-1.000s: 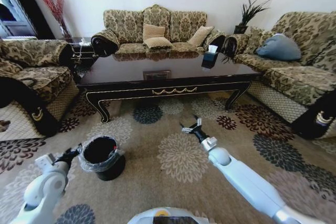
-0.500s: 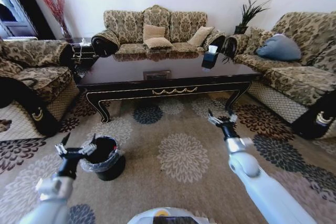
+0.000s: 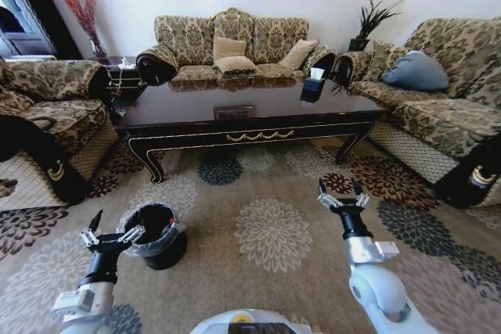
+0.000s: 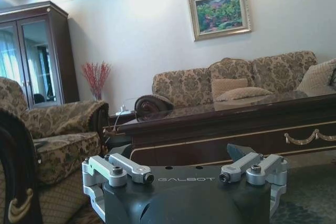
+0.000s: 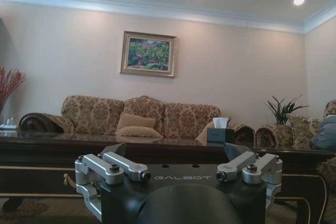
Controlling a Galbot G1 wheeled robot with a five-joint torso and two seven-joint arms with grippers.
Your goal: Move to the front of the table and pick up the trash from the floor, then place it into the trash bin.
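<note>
The table (image 3: 250, 115), long, low and glossy dark with gold trim, stands across the middle of the room in the head view, and it also fills the background in front of each wrist camera (image 4: 247, 124) (image 5: 47, 153). On the patterned carpet at the lower left sits the trash bin (image 3: 153, 234), black with a thin liner over its rim. My left gripper (image 3: 112, 229) hovers just left of the bin, open and empty. My right gripper (image 3: 342, 195) is held up over the carpet on the right, open and empty too. The trash is out of view.
Patterned sofas line the left (image 3: 47, 107), back (image 3: 235, 44) and right (image 3: 438, 107) sides. A black tissue box (image 3: 312, 87) rests on the table's right end. Open carpet (image 3: 270, 232) lies between the table and me.
The right arm has swung from the middle of the carpet to the right and drawn back. The left arm has turned forward beside the bin. The right gripper stayed open, and the left opened fully from about half open.
</note>
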